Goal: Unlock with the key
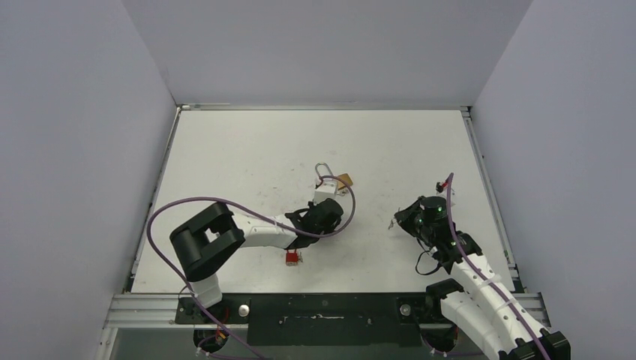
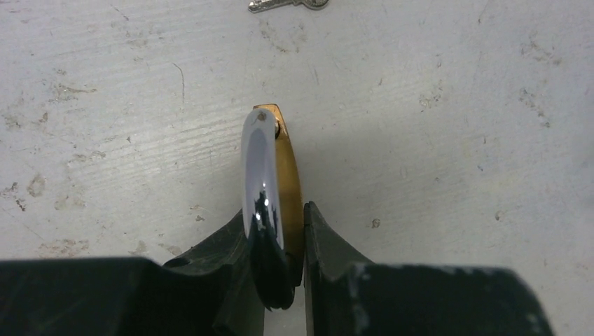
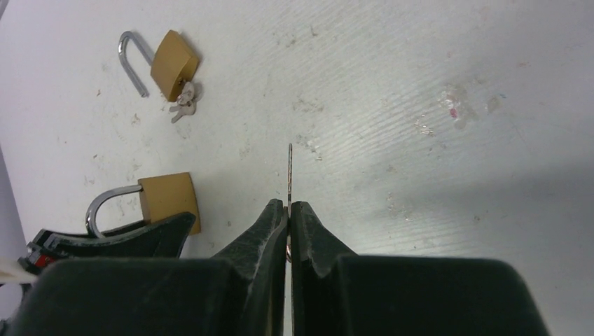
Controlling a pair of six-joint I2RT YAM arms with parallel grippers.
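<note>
A brass padlock (image 2: pixel 288 183) with a chrome shackle (image 2: pixel 258 175) stands on edge between my left gripper's (image 2: pixel 287 238) fingers, which press on both of its sides. From the right wrist view the same padlock (image 3: pixel 167 198) shows by the left gripper's finger (image 3: pixel 140 234). My right gripper (image 3: pixel 289 210) is shut on a key (image 3: pixel 289 171), whose thin blade sticks out edge-on past the fingertips. Seen from above, the left gripper (image 1: pixel 325 202) is at mid-table and the right gripper (image 1: pixel 395 223) is off to its right, apart from it.
A second brass padlock (image 3: pixel 174 64) lies farther back with its shackle swung open and small keys (image 3: pixel 183 103) at its base; it also shows from above (image 1: pixel 343 181). One of those keys (image 2: pixel 287 4) lies ahead of the left gripper. Grey walls enclose the white table (image 1: pixel 247 150).
</note>
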